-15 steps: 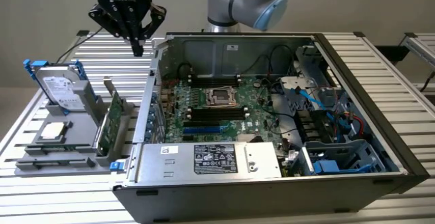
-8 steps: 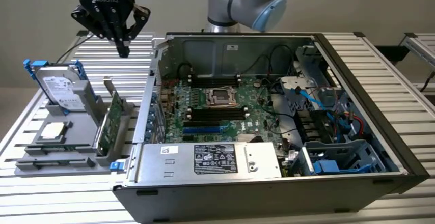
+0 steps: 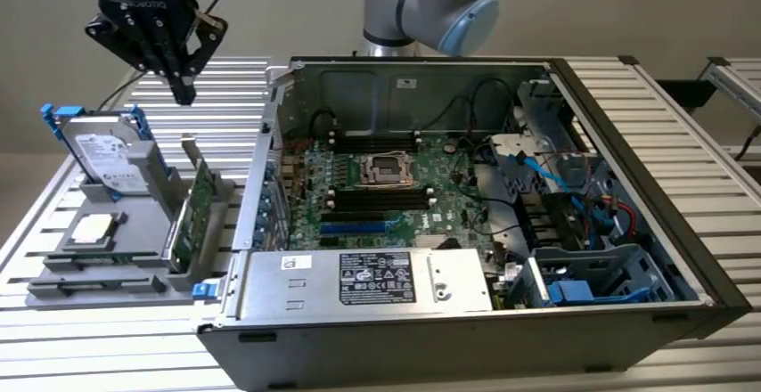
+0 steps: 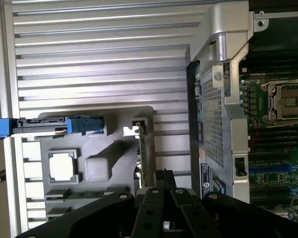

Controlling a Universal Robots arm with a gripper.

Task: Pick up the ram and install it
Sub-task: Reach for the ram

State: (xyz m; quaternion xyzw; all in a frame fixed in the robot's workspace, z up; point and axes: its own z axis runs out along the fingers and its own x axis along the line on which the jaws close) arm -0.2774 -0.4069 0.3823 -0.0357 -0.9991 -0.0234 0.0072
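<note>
We saw the hand (image 3: 182, 94) hanging fingertips-down high over the right side of the gray holder (image 3: 71, 287), its fingers pressed together and holding nothing. Open tabletop lay behind the holder. Only a narrow gap ran between the holder's edge and the wall of the open computer case (image 3: 476, 347).

The holder carried 1 hard drive (image 3: 105, 156) with blue rails, 1 upright expansion card (image 3: 191, 218), 1 processor chip (image 3: 95, 229) and the ram (image 4: 84, 194). The ram lay flat in a slot just beside the chip, well apart from the hand.

The arm (image 3: 434, 4) rose behind the case, and the case's top stood open over the motherboard (image 3: 380, 187).
</note>
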